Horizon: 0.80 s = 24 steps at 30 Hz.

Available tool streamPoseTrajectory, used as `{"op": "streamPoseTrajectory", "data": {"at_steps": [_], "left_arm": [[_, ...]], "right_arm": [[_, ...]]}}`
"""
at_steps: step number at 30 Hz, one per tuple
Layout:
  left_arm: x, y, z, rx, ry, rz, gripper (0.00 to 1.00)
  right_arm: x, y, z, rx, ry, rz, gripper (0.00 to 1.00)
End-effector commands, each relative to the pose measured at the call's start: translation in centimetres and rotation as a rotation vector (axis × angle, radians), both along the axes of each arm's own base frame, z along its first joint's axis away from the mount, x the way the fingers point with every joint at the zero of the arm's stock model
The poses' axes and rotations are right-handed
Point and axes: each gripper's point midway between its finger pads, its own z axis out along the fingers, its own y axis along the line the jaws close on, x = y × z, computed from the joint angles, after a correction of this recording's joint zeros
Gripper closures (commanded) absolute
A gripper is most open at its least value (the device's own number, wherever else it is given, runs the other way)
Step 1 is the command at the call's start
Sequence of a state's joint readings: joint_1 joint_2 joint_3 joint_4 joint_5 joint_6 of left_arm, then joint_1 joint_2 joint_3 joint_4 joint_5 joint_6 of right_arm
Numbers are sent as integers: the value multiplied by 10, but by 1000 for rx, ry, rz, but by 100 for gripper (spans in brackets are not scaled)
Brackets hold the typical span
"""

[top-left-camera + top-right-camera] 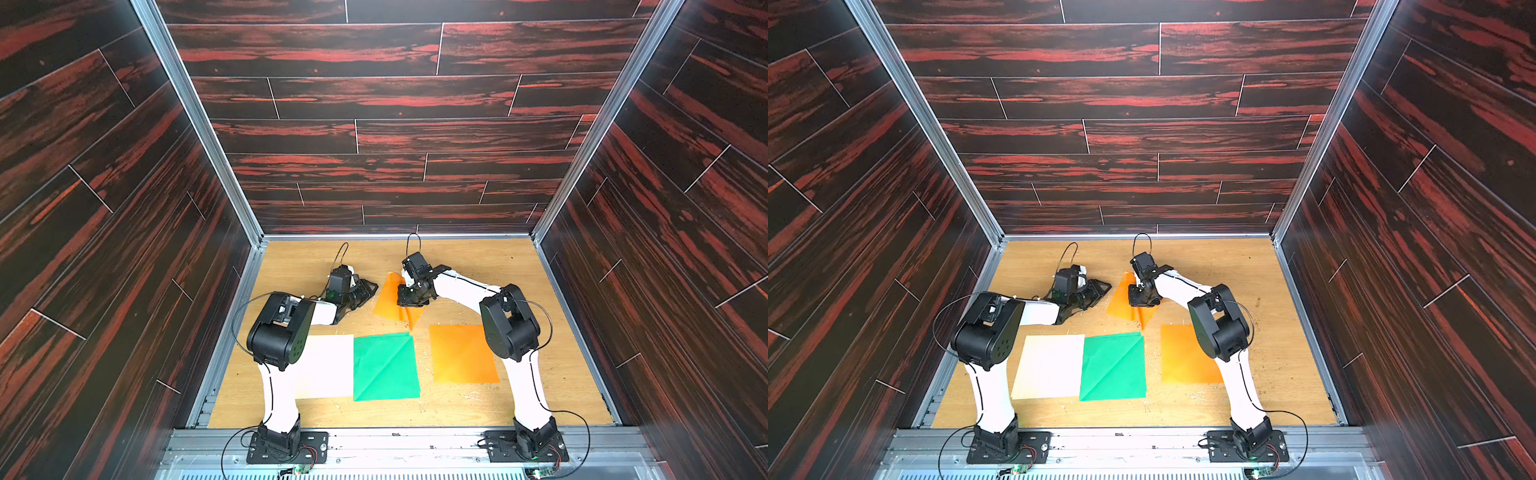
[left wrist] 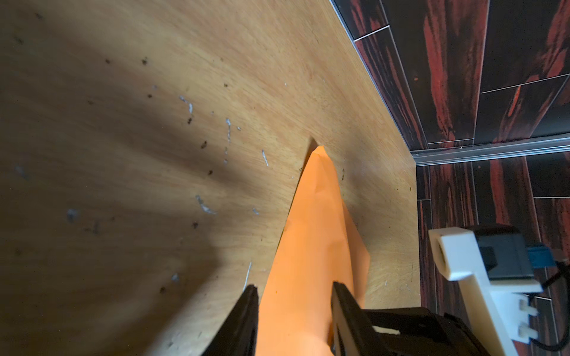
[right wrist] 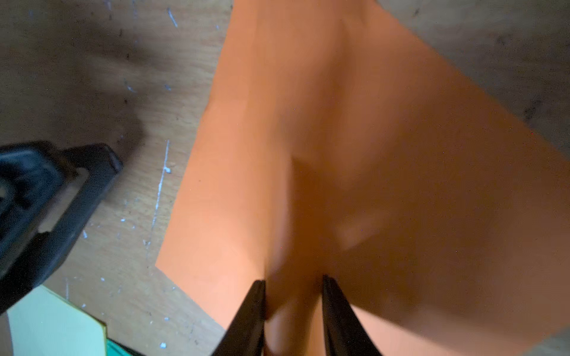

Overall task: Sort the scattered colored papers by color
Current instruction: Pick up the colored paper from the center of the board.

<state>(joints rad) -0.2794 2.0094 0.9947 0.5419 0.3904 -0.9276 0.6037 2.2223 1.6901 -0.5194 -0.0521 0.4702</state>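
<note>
Right fingers (image 3: 251, 314) pinch raised orange paper (image 3: 339, 123), left fingers (image 2: 243, 317) straddle it, hold unclear, wrist views only

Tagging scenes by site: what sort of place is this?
Probably an enclosed lab robot cell, not a home: printed wood-look wall panels in an aluminium frame, left arm and right arm bolted to a metal rail, scuffed wooden tabletop.
</note>
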Motion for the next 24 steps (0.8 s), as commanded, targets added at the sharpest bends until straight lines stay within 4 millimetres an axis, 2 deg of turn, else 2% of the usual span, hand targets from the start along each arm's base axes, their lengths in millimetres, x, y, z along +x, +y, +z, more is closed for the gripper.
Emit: {"op": "streamPoseTrajectory", "data": {"at_steps": [1,9,19,24], "left_arm": [[0,3,23,-16,-65,4,57],[-1,5,35,-34,-99,15,57],[4,0,37,-137,-145,-10,56],[5,-1,48,-236,-203,-23,55]], "right_arm": [[3,5,26,38,-16,11,68],[10,3,43,30,-54,3,73],[10,10,83,97,-90,26,70],[7,12,93,120,-95,36,70]]}}
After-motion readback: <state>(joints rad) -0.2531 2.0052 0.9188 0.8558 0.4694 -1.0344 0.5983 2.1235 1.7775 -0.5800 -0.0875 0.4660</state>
